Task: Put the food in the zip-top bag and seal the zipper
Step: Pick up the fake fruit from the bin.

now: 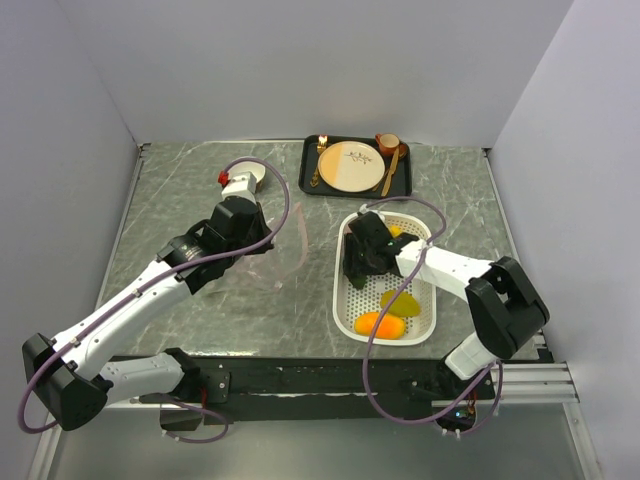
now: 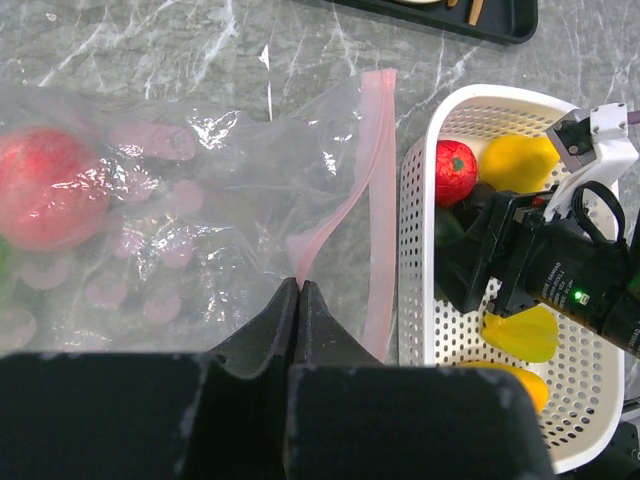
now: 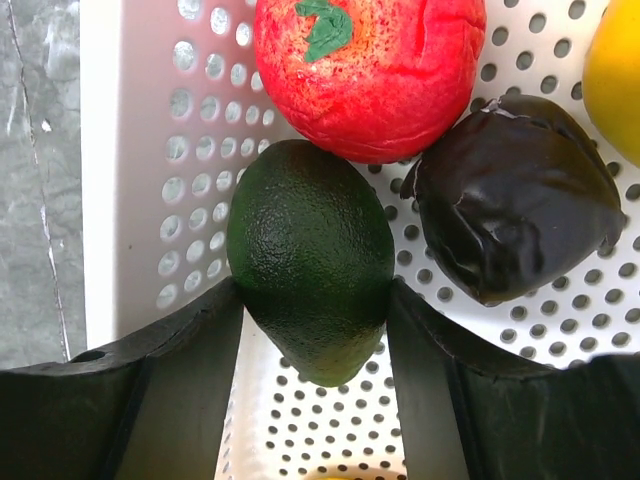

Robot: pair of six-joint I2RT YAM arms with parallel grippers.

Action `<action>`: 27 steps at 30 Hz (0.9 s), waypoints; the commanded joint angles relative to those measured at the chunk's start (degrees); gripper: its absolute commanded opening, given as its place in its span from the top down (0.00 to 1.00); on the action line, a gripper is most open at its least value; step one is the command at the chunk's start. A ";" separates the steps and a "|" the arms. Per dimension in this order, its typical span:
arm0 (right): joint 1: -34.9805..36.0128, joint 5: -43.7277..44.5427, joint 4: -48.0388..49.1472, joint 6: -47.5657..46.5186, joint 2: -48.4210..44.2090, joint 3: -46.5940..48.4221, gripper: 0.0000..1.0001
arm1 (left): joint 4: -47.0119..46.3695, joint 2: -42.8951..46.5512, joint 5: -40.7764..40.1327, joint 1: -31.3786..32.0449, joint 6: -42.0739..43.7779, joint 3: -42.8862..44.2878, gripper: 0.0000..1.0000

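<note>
The clear zip-top bag (image 2: 230,180) lies on the marble table with a pink-red fruit (image 2: 50,190) inside and small round pink marks printed on it. My left gripper (image 2: 299,284) is shut on the bag's pale pink zipper (image 2: 375,180) at the mouth edge, beside the basket. My right gripper (image 3: 313,290) is inside the white perforated basket (image 3: 130,150), its jaws closed against both sides of the dark green avocado (image 3: 310,260). A red fruit (image 3: 370,70) touches the avocado, and a dark glossy piece (image 3: 515,200) lies close beside it. From above, the bag (image 1: 268,258) lies left of the basket (image 1: 340,300).
The basket also holds yellow (image 1: 400,302) and orange (image 1: 380,323) pieces near its front. A black tray (image 1: 357,190) with a plate, cup and cutlery stands at the back. A small red thing (image 1: 224,178) sits at the back left.
</note>
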State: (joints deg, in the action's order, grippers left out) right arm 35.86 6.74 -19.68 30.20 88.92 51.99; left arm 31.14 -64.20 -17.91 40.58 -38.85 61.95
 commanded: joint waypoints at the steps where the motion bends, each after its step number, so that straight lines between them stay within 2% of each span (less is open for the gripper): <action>1: -0.35 -0.59 0.26 0.56 -3.13 -1.27 0.61 | -0.73 0.93 0.07 0.20 -0.88 -0.34 0.99; 13: -0.35 -4.19 -2.20 3.38 -17.63 -0.66 0.61 | -2.57 -1.62 1.83 0.20 0.27 0.62 0.99; 19: -0.09 -12.35 1.39 5.48 -19.84 1.62 0.61 | -3.27 -1.71 2.09 0.20 0.27 0.36 0.99; 27: 2.46 -19.22 7.72 8.03 -18.36 5.40 0.61 | -3.62 -1.62 2.97 0.20 0.44 -0.34 0.99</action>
State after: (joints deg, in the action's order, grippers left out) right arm 36.60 -7.31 -18.22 36.32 70.30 53.21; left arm 29.78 -65.91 -16.16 40.58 -38.63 61.69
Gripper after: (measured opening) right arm 0.620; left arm 0.021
